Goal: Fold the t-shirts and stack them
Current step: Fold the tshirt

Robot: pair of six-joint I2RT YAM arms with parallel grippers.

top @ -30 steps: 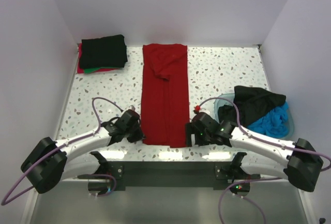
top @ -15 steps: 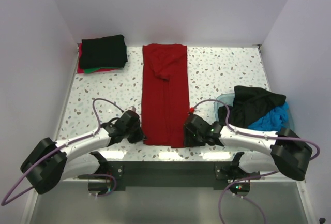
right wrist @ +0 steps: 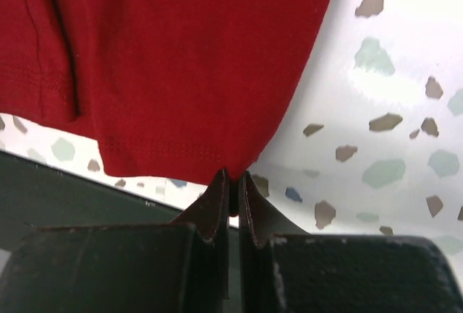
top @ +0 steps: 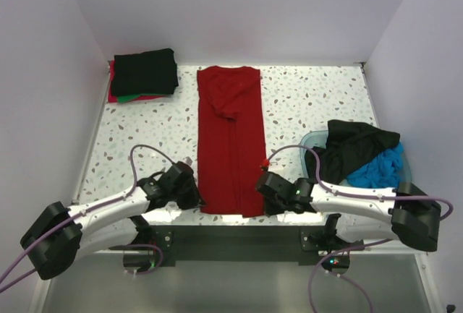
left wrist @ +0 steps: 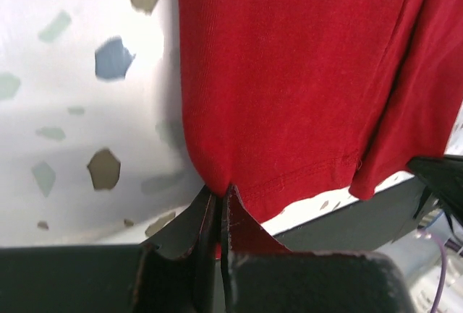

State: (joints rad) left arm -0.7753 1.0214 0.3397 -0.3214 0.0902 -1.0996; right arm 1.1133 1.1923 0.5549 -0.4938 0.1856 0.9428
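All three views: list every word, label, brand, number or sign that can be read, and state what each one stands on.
None: no readable text in any view.
The dark red t-shirt shows no print and no legible neck label.
The folded stack, the clothes in the basin and the speckled table carry no markings.

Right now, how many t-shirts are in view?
6: dark red cotton shirt mid-table; folded black shirt, red shirt, green shirt stacked far left; crumpled black shirt and blue shirt in teal plastic basin. Others may be hidden.
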